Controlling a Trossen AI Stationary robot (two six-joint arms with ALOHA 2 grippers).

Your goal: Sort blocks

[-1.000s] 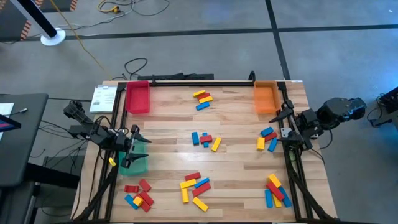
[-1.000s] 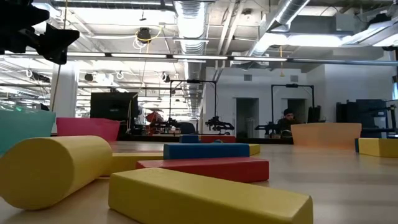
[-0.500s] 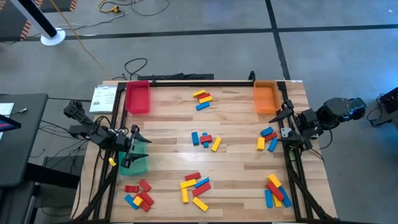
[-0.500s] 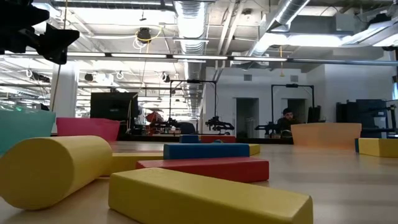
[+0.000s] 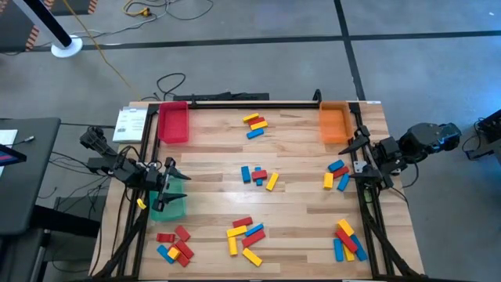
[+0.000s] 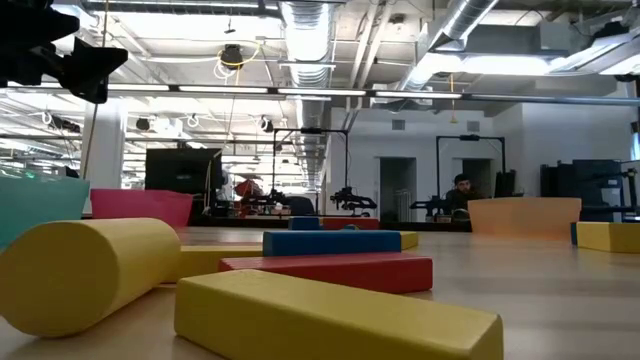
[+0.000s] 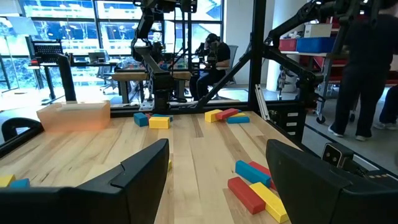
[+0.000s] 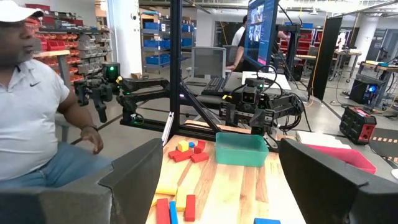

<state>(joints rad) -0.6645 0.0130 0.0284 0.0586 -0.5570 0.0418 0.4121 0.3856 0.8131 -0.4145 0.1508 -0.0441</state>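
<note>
Small red, yellow and blue blocks lie flat on the wooden table in several clusters: far centre (image 5: 254, 124), centre (image 5: 258, 176), right (image 5: 337, 175), near right (image 5: 348, 240), near centre (image 5: 244, 237) and near left (image 5: 174, 244). My left gripper (image 5: 179, 182) hangs open at the table's left edge, over the green tray (image 5: 169, 206); in its wrist view (image 7: 217, 171) blocks (image 7: 255, 186) lie ahead of it. My right gripper (image 5: 357, 160) hangs open at the right edge beside the right cluster; its wrist view (image 8: 214, 180) looks across blocks (image 8: 171, 208) to the green tray (image 8: 241, 149).
A red tray (image 5: 173, 123) sits at the far left and an orange tray (image 5: 334, 122) at the far right. A black frame rail (image 5: 250, 103) runs along the far edge. A person (image 8: 31, 112) stands beyond the table. Bare wood lies between the clusters.
</note>
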